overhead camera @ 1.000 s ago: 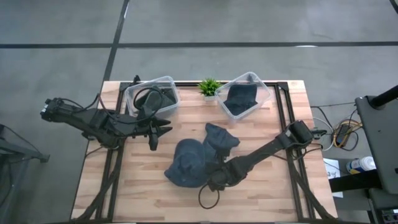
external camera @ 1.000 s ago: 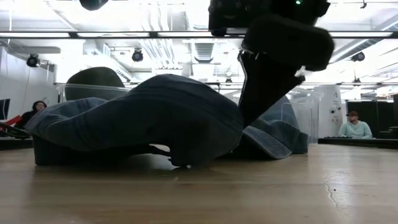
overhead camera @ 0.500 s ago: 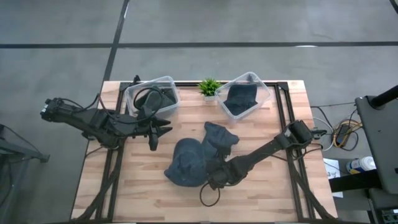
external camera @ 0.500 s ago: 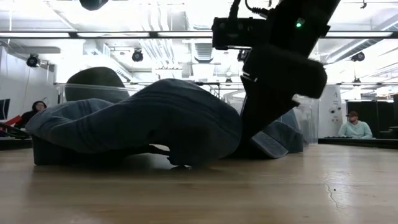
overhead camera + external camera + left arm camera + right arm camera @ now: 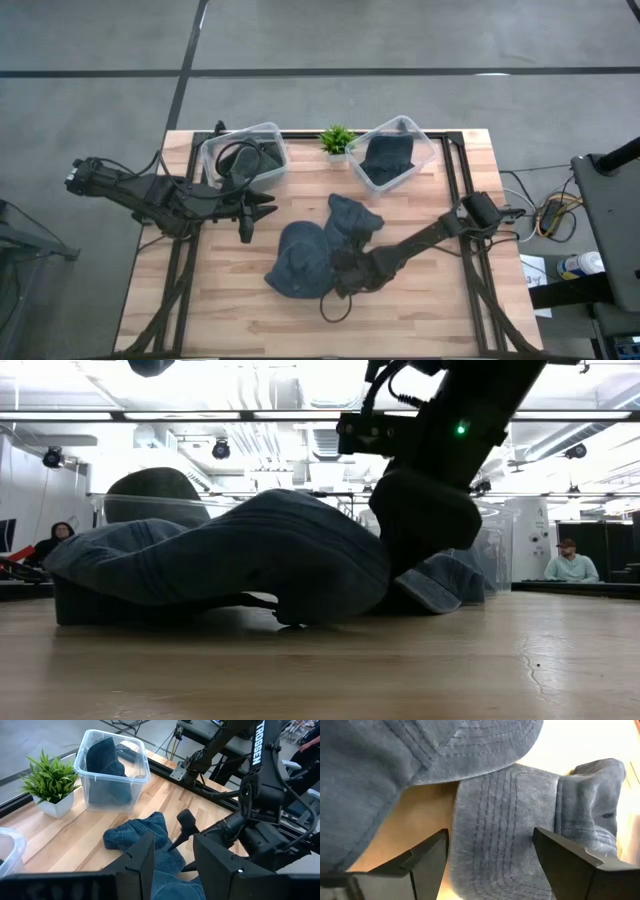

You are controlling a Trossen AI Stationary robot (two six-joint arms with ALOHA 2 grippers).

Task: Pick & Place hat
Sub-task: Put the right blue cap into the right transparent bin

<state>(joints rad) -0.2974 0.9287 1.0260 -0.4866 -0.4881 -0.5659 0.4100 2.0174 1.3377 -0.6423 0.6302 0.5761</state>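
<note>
From above, you see two denim hats in the middle of the wooden table (image 5: pixel 420 300): a larger hat (image 5: pixel 298 260) nearer the front edge and a smaller hat (image 5: pixel 352 218) just behind it to the right, the two touching. Your right claw (image 5: pixel 340 268) sits low at the seam between them. Your left claw (image 5: pixel 262 208) waits over the table's left half, beside the left bin (image 5: pixel 243 155). The right bin (image 5: pixel 392 152) holds another dark hat, and a small potted plant (image 5: pixel 336 139) stands between the bins at the far edge.

At table height, the larger hat (image 5: pixel 220 555) fills the left and middle of the picture, lying on the table, with the right arm coming down just behind its right side. People sit in the room beyond.

From the left wrist, your left claw (image 5: pixel 172 857) has its fingers spread apart, empty, aimed at the hats.

From the right wrist, your right claw (image 5: pixel 492 855) is spread wide with nothing held; the brim of one hat (image 5: pixel 505 845) lies between its fingers, and the other overhangs it.
</note>
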